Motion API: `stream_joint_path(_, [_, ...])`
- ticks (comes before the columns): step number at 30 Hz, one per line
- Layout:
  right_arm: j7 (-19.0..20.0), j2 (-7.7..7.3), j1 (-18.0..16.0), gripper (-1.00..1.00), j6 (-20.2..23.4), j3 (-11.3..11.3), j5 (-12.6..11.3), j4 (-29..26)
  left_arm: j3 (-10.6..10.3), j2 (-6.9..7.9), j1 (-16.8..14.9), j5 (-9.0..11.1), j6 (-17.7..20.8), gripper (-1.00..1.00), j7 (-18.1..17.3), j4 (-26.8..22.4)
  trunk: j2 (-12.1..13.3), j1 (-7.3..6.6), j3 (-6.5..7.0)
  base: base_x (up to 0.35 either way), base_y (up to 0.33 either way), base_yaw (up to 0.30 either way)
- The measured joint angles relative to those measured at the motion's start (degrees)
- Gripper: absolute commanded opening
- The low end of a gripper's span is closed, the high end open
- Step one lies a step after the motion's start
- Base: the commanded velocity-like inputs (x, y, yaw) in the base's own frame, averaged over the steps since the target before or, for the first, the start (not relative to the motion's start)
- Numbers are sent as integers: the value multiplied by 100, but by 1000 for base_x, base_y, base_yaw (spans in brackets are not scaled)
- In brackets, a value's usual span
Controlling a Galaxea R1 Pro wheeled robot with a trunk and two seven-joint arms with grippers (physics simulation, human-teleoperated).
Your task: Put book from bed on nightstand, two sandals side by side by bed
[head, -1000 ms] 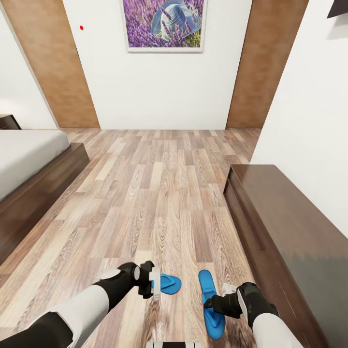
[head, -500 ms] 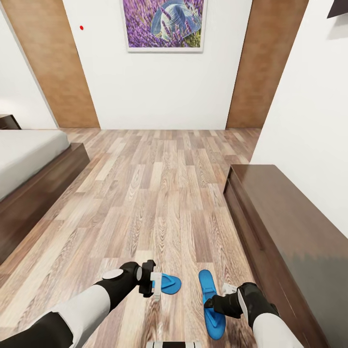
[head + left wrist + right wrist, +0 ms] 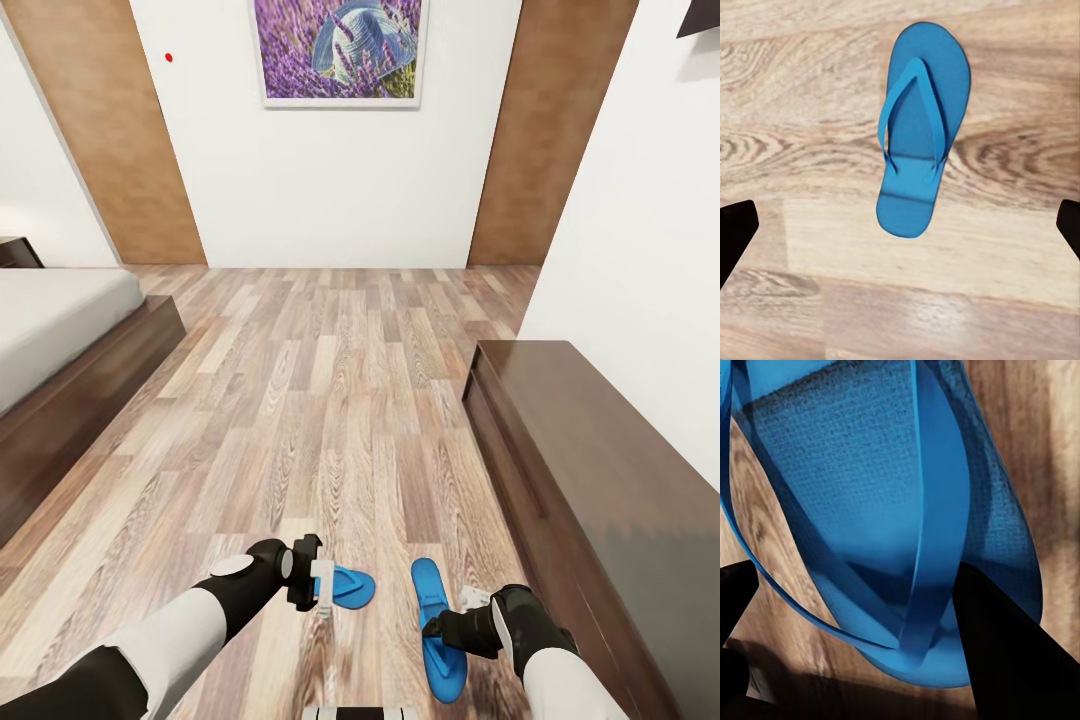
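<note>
Presently: right gripper (image 3: 452, 612) clenched on one sandal (image 3: 432, 622); left gripper (image 3: 322, 585) spread above the other sandal (image 3: 916, 127) on the floor (image 3: 330, 400); descend square, pinch its strap.

Both arms low — left end effector (image 3: 322, 588) spread.

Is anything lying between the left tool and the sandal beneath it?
Nothing visible. In the left wrist view the sandal lies flat on bare wood floor, with both fingertips spread wide to either side and nothing between. In the head view the left tool hovers at that sandal's near end.
</note>
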Motion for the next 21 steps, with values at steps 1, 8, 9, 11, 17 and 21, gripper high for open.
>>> stream_joint_path(1, [0, 0, 0, -100, -1, -2, -1, 0, 2, 0, 0, 0, 0, 100, 0, 0, 0, 0, 0, 0, 78, 0])
stream_joint_path(8, [11, 0, 0, -100, -86, 1, -5, -7, 28, 10, 0, 1, -2, 100, 2, -1, 0, 0, 0, 0, 46, -10])
stream_joint_path(9, [16, 0, 0, -100, -161, 3, -9, -8, 30, 10, 0, 1, -1, 100, 2, 0, 0, 0, 0, 0, 40, -99])
stream_joint_path(11, [19, 0, 0, -100, -258, 1, -6, -9, 35, 10, 1, 1, -1, 100, 2, 1, 0, 0, 0, 0, 59, -156])
stream_joint_path(17, [21, -1, 1, -100, -504, -1, -4, -9, 42, 16, 1, 2, -7, 100, 45, 2, 0, 0, 0, 0, 81, -232])
stream_joint_path(21, [18, -1, 1, -100, -532, -2, -2, -9, 44, 18, 2, 3, -10, 100, 200, 3, 0, 0, 0, 0, 81, -259])
